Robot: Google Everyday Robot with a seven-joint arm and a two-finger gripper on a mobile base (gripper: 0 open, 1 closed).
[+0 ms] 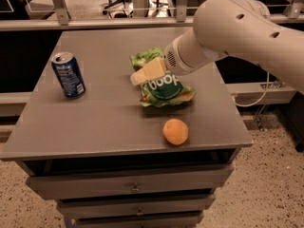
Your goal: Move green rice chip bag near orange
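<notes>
1. My claw (144, 75) reaches in from the right over the middle of the desk (95, 122) and is open above the green rice chip bag (165, 88).
2. The bag sits low, its printed face tilted toward me; I cannot tell whether its bottom edge touches the desk.
3. The orange (175, 131) lies near the bag, in front of it, not touching.
4. A blue soda can (69, 75) stands upright, well to the left.

Blue soda can (68, 74), perhaps opened, upright on grey table (95, 127), left of the claw (138, 77)
</notes>
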